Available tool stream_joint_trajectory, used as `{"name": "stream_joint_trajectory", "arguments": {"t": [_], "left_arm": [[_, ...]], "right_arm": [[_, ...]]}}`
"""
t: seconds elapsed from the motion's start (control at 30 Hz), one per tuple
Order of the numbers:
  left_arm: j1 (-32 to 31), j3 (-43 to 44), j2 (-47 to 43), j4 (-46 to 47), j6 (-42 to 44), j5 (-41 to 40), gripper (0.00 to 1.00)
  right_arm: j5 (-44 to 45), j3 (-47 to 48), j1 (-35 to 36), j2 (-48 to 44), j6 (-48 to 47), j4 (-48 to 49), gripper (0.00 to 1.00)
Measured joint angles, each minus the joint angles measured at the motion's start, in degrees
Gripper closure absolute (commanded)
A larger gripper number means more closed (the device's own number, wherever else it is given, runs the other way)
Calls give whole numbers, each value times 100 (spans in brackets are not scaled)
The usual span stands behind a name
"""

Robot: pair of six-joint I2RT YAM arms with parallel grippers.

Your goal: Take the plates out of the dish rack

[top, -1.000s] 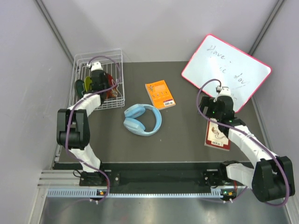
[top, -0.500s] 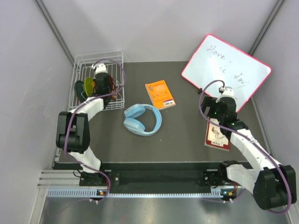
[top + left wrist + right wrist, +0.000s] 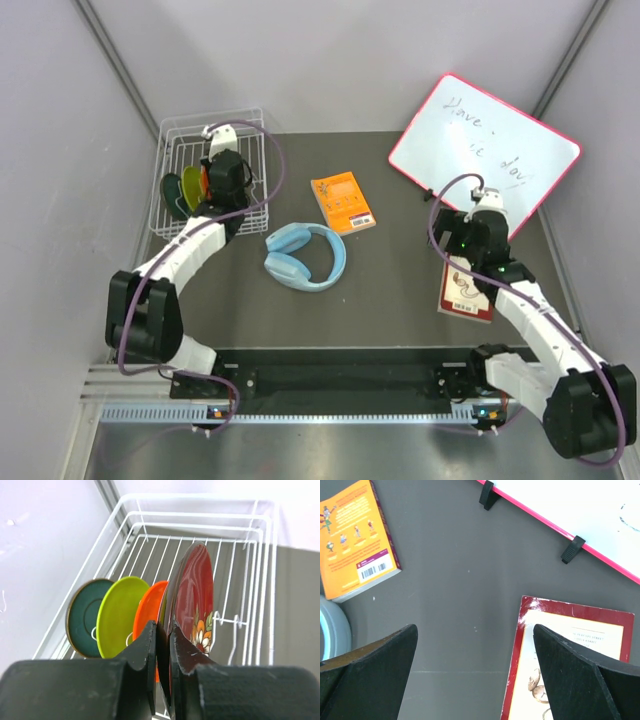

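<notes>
The white wire dish rack [image 3: 163,140] [image 3: 260,570] stands at the table's back left. My left gripper [image 3: 164,630] [image 3: 228,172] is shut on the near rim of the dark red patterned plate [image 3: 192,590], which stands upright on edge over the rack. Left of it stand the orange plate [image 3: 150,607] [image 3: 203,181], the yellow-green plate [image 3: 120,612] [image 3: 190,187] and the teal plate [image 3: 85,617] [image 3: 172,192], all on edge. In the top view the gripper hides the red plate. My right gripper [image 3: 475,630] [image 3: 482,203] hangs open over bare table, with nothing between its fingers.
Light blue headphones [image 3: 305,256] lie mid-table, with an orange book [image 3: 342,202] [image 3: 355,540] behind them. A red-framed whiteboard [image 3: 485,150] leans at the back right. A red-edged book [image 3: 466,290] [image 3: 570,655] lies under the right arm.
My left gripper has shut on the dark red plate and risen with it. The right arm has drifted a little.
</notes>
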Motion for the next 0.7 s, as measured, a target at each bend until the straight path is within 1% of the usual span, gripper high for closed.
{"name": "stream_joint_trajectory", "arguments": {"t": [0.07, 0.17, 0.33, 0.4, 0.47, 0.57, 0.7], "left_arm": [[-66, 2, -184, -72, 2, 39, 100], [-131, 15, -586, -422, -173, 385, 100], [-160, 63, -1381, -1106, -984, 1534, 100], [-168, -26, -1659, -1163, -1410, 2116, 100], [-197, -155, -1853, -1161, -1814, 2653, 100], [-365, -468, -1978, -1095, -2435, 3467, 100], [-776, -925, -1956, -1086, -2957, 4022, 100]], "right_arm": [[-48, 0, 0, -72, 26, -17, 2], [-302, 0, 0, -208, 109, -15, 3], [-1119, 0, 9, -251, 442, 190, 5], [-1552, -4, 68, -214, 684, 476, 5], [-1808, -11, 175, -155, 874, 763, 5], [-2111, -15, 557, 76, 1209, 1320, 5], [-2321, -37, 1034, 498, 1552, 2004, 5]]}}
